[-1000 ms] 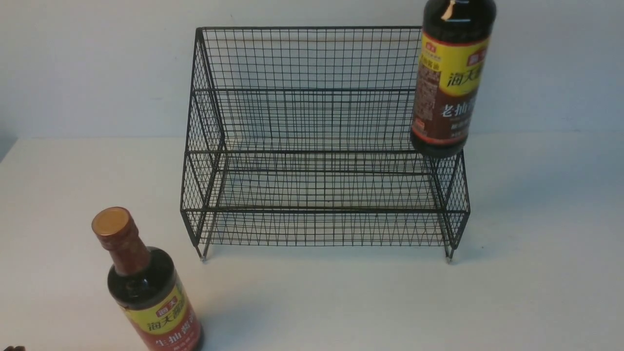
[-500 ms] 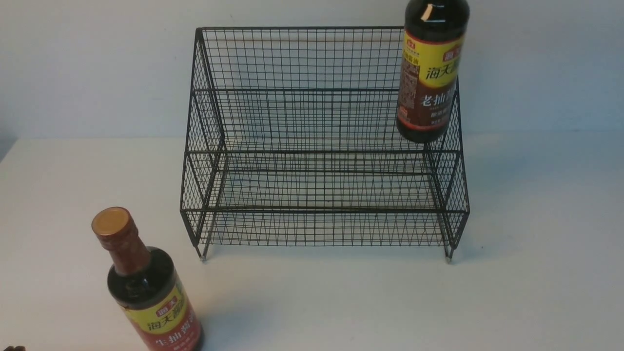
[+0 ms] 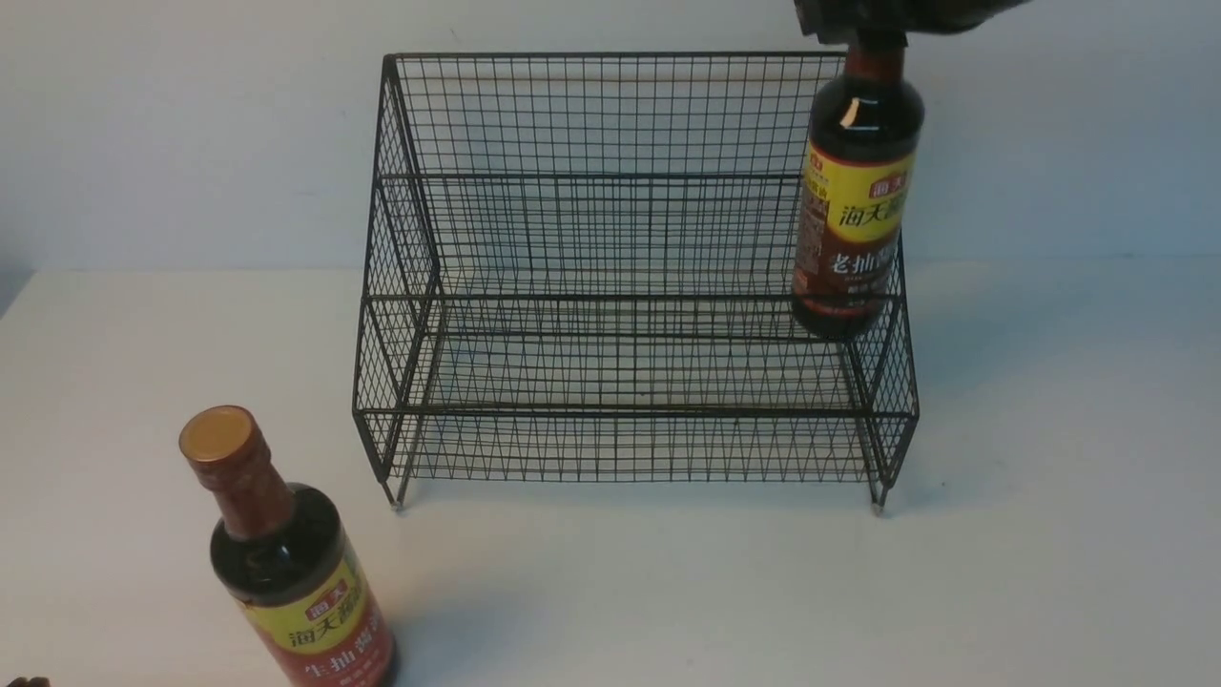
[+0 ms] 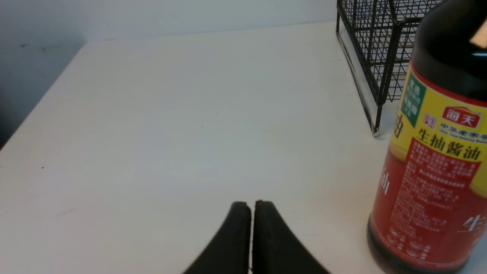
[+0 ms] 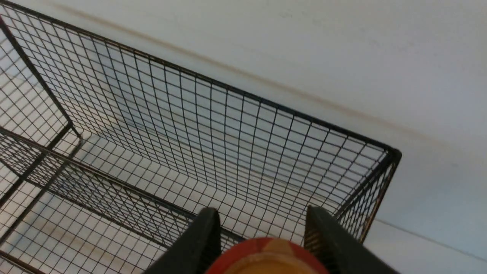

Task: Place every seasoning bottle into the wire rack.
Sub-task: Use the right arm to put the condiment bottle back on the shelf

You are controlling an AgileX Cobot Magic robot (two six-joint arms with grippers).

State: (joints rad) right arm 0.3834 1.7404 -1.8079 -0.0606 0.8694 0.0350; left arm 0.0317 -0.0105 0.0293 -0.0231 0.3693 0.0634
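Down comes the dark brown-labelled soy-sauce bottle (image 3: 854, 229) into the black wire-mesh rack (image 3: 610, 176), right gripper (image 5: 262, 224) clamping its cap. Empty, the left gripper (image 4: 251, 207) sits closed.

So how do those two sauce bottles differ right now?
The brown-label bottle is gripped at its cap by the right arm's fingers; the red-label bottle is untouched. The brown-label bottle is inside the wire rack at its right end; the red-label bottle stands on the table, front-left of it. Both are upright dark bottles with yellow label bands.
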